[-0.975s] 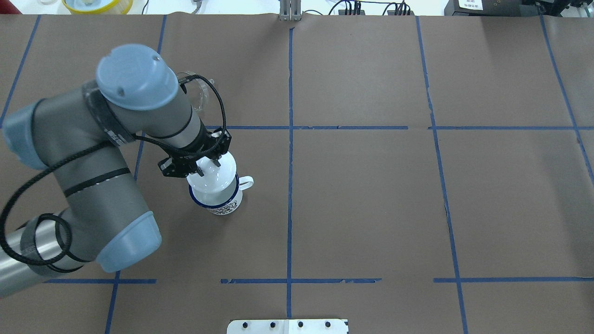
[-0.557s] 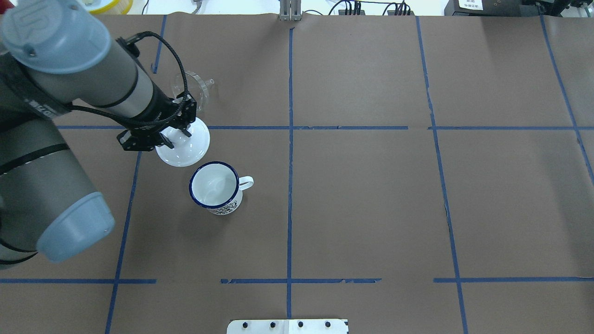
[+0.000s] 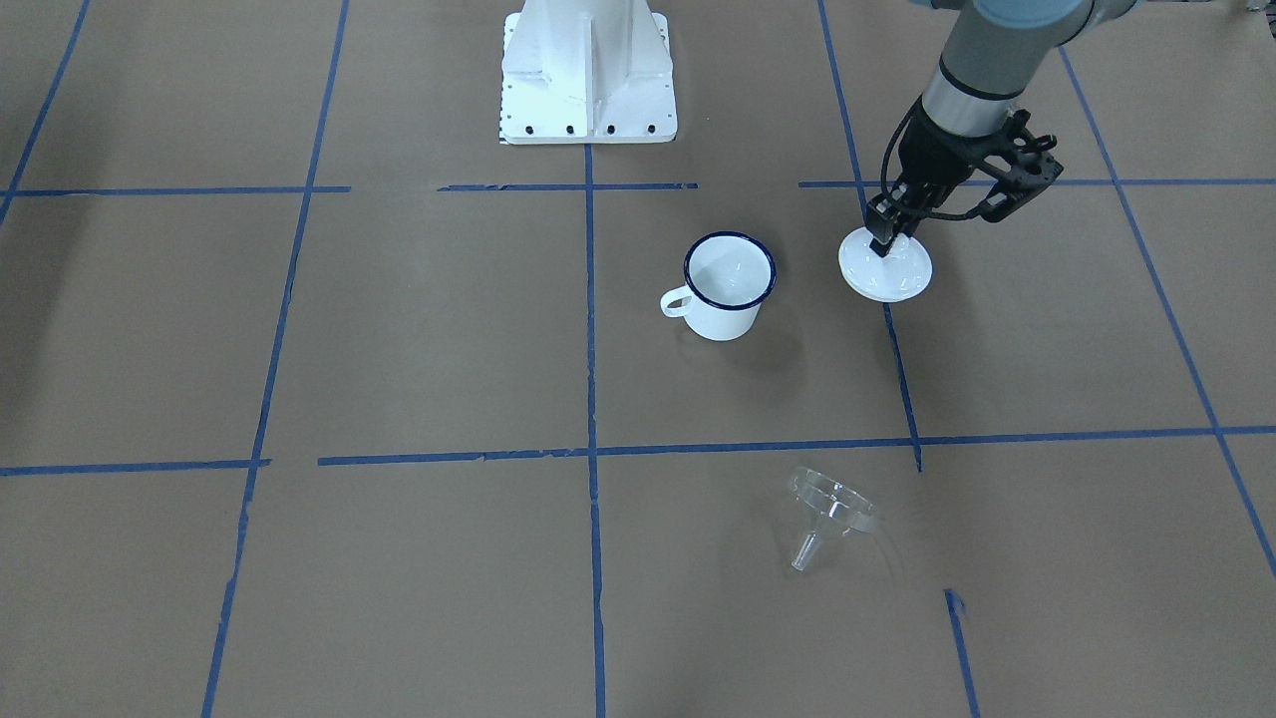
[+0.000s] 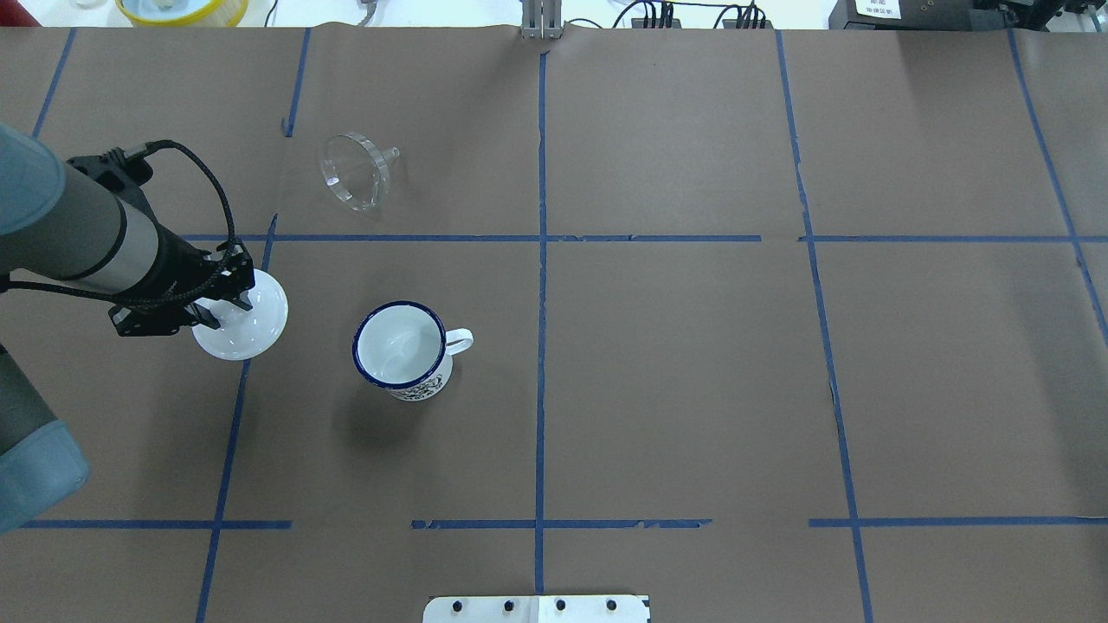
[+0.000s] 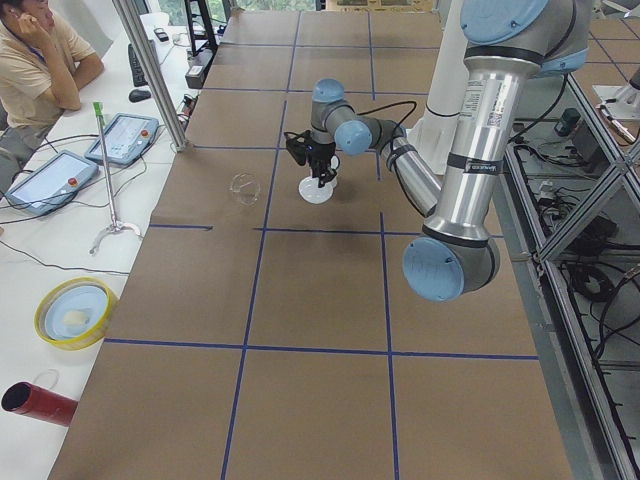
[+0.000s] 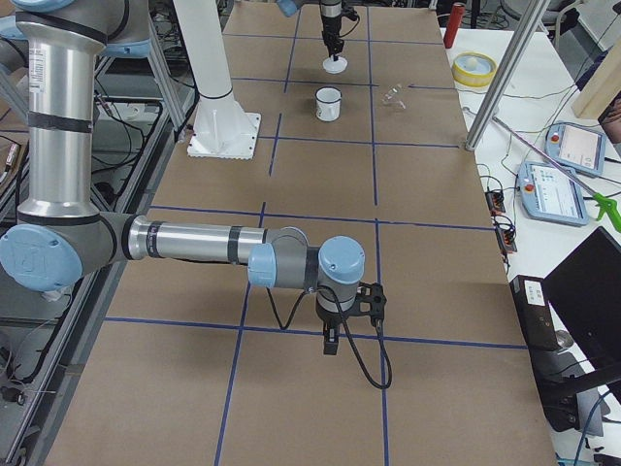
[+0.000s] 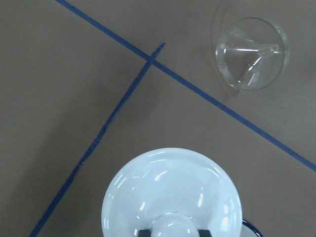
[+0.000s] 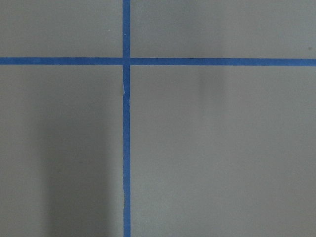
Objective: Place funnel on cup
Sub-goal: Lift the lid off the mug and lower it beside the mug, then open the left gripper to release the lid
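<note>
Table surface: brown paper (image 4: 692, 389) gridded with blue tape (image 4: 541, 389). Funnel (image 4: 355, 170) lies on its side on the far cell, well apart from the cup (image 4: 400, 350), which stands upright and uncovered. Left gripper (image 3: 883, 241) pinches the knob of a white lid (image 3: 887, 267) beside the cup. Right gripper (image 6: 330, 342) hangs over bare paper; its jaws are spread wide. Side bench: seated operator (image 5: 35, 50), teach pendants (image 5: 128, 137), yellow-rimmed bowl (image 5: 75, 312).

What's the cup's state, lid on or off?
Off. The cup is open, white inside showing. The lid is away to its side, its knob in the left gripper, jaws shut on it.
</note>
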### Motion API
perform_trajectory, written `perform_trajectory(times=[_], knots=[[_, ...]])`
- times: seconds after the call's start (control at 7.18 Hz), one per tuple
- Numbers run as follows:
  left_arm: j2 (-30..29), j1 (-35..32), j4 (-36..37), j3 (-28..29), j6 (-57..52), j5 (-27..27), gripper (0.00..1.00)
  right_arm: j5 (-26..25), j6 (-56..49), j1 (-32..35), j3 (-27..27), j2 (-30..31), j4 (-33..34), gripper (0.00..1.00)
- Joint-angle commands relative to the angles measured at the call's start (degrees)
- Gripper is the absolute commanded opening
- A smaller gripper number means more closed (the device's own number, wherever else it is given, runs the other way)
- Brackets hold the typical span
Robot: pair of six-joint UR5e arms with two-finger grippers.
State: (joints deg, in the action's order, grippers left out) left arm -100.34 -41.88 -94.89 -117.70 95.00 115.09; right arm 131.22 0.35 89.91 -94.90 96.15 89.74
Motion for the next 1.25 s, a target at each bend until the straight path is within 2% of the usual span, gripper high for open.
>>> perform_trajectory(times=[0.0, 0.14, 0.28, 0.42, 0.84, 0.98, 1.11], knots=[[0.58, 3.46, -12.04, 9.21, 5.09, 3.11, 0.00, 0.00, 0.00, 0.00, -0.03, 0.00, 0.00, 1.00], [-0.64, 4.17, -11.81, 10.37, 5.11, 3.65, 0.00, 0.00, 0.00, 0.00, -0.03, 0.00, 0.00, 1.00], [-0.91, 4.26, -11.63, 11.00, 5.02, 3.65, 0.22, 0.00, 0.00, 0.00, -0.03, 0.00, 0.00, 1.00], [-0.65, 5.13, -11.37, 11.00, 4.76, 3.48, 0.97, 0.00, 0.00, 0.00, -0.03, 0.00, 0.00, 1.00], [-2.30, 3.14, -7.34, 7.86, 5.19, 2.69, 0.99, 0.00, 0.00, 0.00, -0.03, 0.00, 0.00, 1.00], [-7.19, -3.06, -8.11, 10.19, 7.11, -0.71, 0.99, 0.00, 0.00, 0.00, -0.03, 0.00, 0.00, 1.00], [-9.33, -5.03, -12.20, 14.21, 14.18, -3.61, 1.00, 0.00, 0.00, 0.00, -0.03, 0.00, 0.00, 1.00]])
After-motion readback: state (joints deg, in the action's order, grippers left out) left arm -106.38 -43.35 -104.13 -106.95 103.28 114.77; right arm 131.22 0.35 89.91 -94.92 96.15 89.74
